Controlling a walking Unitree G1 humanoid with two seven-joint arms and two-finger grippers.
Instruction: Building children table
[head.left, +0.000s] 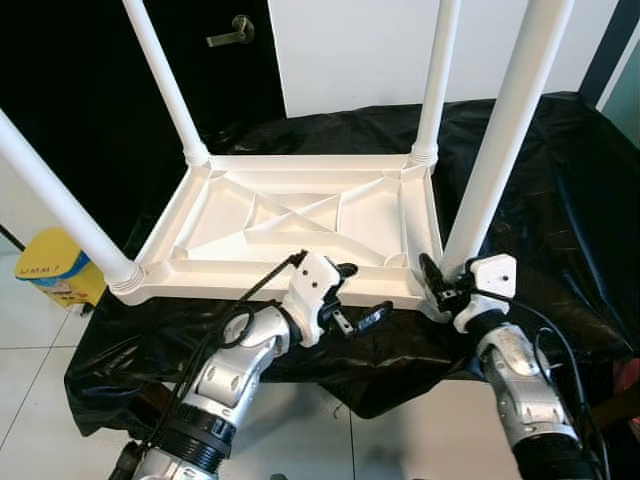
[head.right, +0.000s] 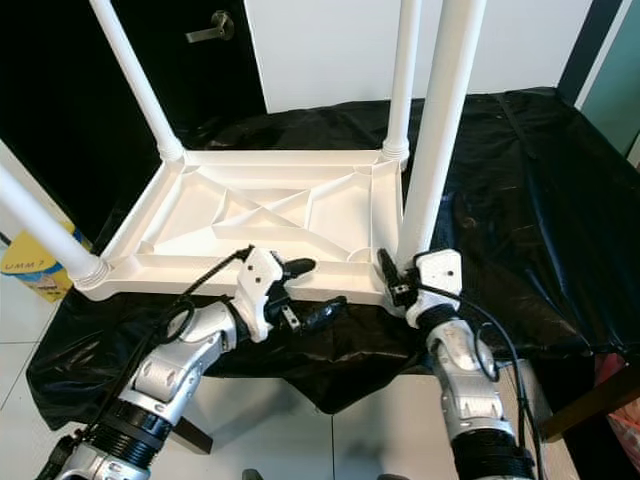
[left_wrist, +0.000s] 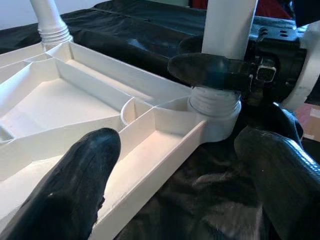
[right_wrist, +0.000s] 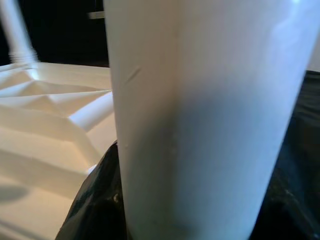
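The white table (head.left: 300, 225) lay upside down on black sheeting (head.left: 560, 200); the right gripper (head.left: 445, 283) clasped the near-right leg (head.left: 490, 170) low, best turned squarely, while the left gripper (head.left: 360, 295) gaped empty beside the rim.

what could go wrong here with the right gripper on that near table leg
The right gripper clamps the near right leg just above its socket, so a sideways twist could cross-thread it or lever the upturned tabletop across the black cloth. The left gripper, open at the near rim, is not pinning the top down. The top's near edge sits close to the cloth's front edge and might slide off.
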